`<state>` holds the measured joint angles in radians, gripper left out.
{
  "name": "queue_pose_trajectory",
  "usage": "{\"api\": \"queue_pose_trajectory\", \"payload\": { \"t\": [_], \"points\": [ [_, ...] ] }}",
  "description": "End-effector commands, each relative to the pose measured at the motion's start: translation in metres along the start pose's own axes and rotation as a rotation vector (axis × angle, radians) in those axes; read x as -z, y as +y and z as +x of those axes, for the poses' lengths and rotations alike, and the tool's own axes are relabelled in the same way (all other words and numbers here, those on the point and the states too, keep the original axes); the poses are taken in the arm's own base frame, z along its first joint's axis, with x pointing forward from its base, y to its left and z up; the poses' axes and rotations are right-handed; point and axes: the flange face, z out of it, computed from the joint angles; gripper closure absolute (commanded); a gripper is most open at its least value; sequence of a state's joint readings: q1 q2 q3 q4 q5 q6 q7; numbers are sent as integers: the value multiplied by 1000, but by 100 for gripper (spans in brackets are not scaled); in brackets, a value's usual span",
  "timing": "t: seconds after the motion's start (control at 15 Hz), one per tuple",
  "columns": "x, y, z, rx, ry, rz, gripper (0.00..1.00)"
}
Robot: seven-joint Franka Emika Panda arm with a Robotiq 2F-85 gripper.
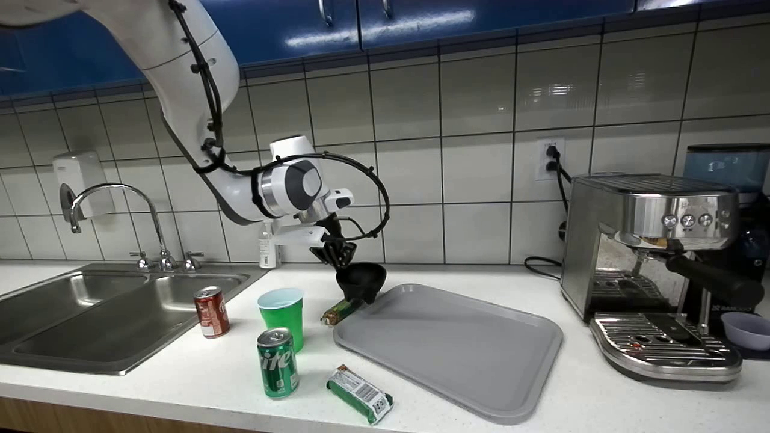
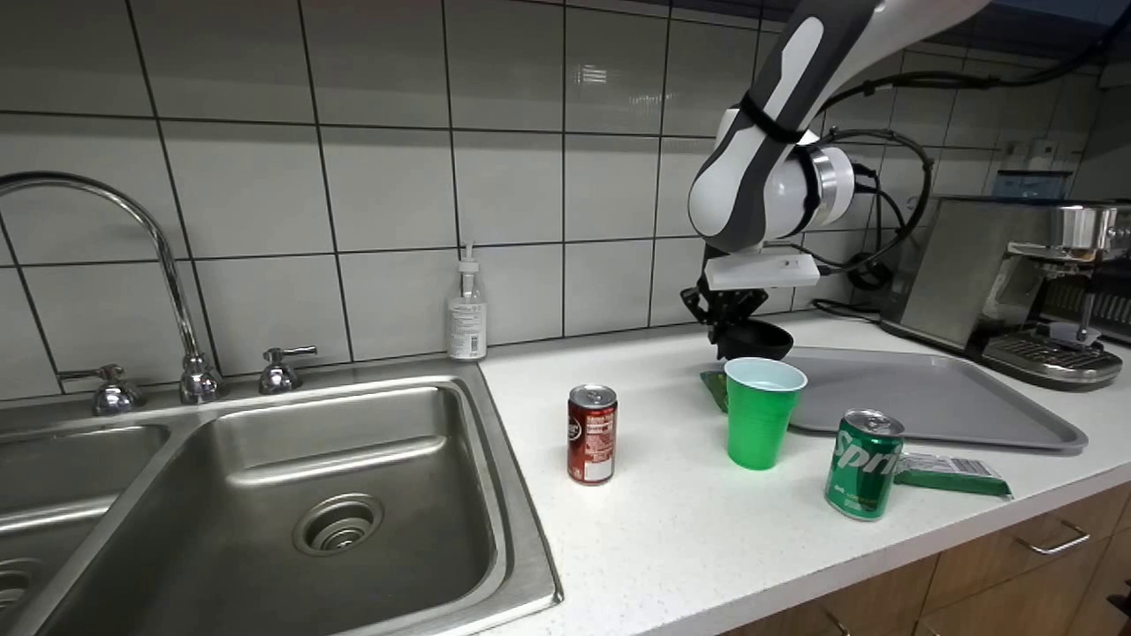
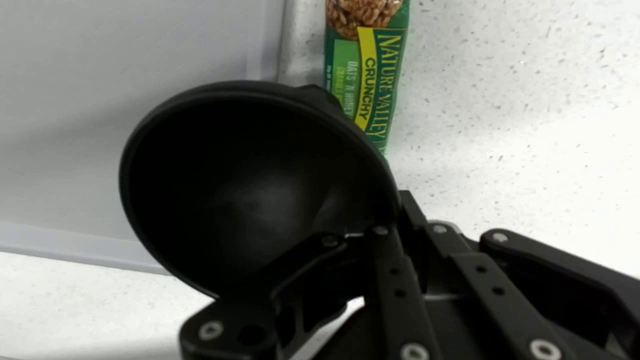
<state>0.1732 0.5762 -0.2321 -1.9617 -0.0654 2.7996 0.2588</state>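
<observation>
Pinching the black bowl (image 3: 250,190) by its rim, the claw (image 3: 402,215) is closed in the wrist view. In both exterior views, the bowl sits tilted near the granola bar (image 1: 340,311) and tray (image 1: 451,355); its one-sided grip could let it swivel, knocking the bar.

Allows free passage over the low, flat tray (image 1: 451,355) as far as the coffee machine (image 1: 637,273). Behind the bowl (image 3: 250,175), clasped by the pincer (image 3: 396,220), stops at the wall (image 1: 409,174), with cabinets (image 1: 469,21) high above. Beneath, partly blocked by a bar (image 3: 372,75) beside the tray. Toward the front, hindered by the cup (image 2: 762,424) and Sprite can (image 2: 864,468), slightly apart; opens wider over the desk (image 2: 671,503) between cup and red can (image 2: 592,437).
</observation>
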Motion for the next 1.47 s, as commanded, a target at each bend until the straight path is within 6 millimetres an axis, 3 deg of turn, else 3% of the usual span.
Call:
{"api": "queue_pose_trajectory", "payload": {
  "t": [0.0,0.53,1.4],
  "points": [
    [9,-17,2,36,11,15,98],
    [17,-57,-3,120,28,48,98],
    [29,-131,-29,259,39,105,98]
  ]
}}
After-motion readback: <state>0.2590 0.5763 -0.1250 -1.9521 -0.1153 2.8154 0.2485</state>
